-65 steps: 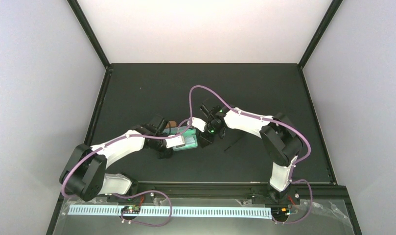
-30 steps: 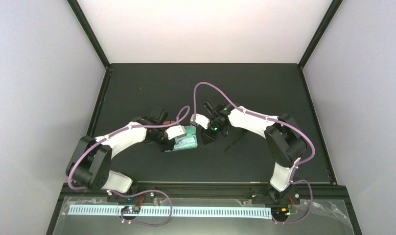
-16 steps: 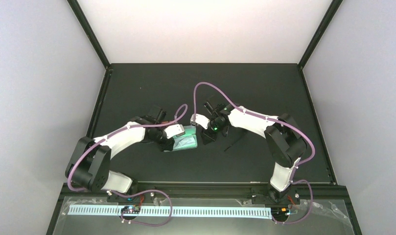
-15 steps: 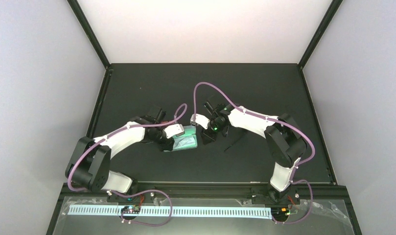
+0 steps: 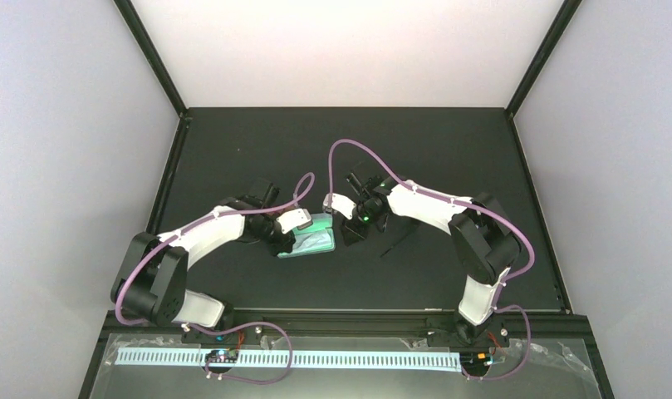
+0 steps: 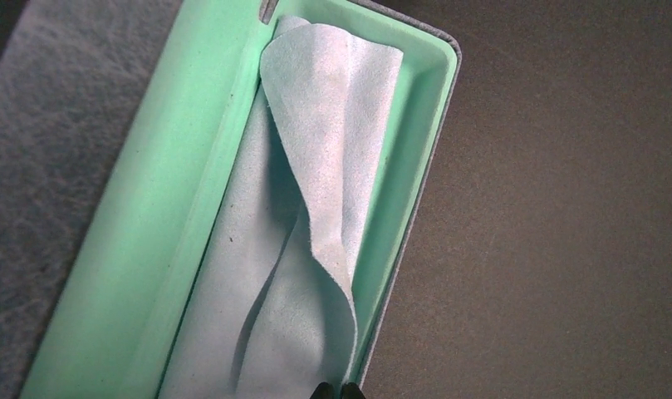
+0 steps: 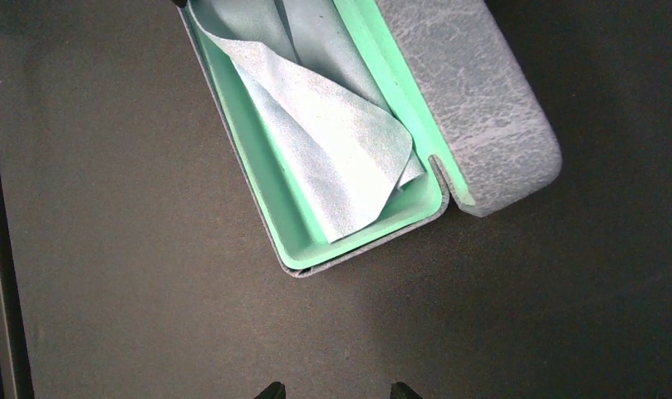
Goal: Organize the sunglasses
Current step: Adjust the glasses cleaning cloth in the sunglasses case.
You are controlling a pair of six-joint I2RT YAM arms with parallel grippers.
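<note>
1. The black table carries everything, and both arms bend in over its middle.
2. The case lies open there, with its grey lid folded back and the mint lining facing up.
3. Only the light blue cloth is inside, loosely rumpled, with one fold standing up along the tray (so a frame has no flat bed there as it lies).
4. No glasses are in the case. In the top view, a thin dark streak on the table just right of the arms' meeting point may be the black sunglasses, but it is too faint to be sure. The reddish-brown pair shows in no view.
5. The left gripper has its jaws together at the near end of that raised fold, apparently pinching the cloth. The right gripper has its fingers apart with nothing between them, over bare table beside the case's end.
6. My judgement is that the task is at an early stage. The case is opened and the cloth is in hand, and neither pair is stowed yet.
</note>
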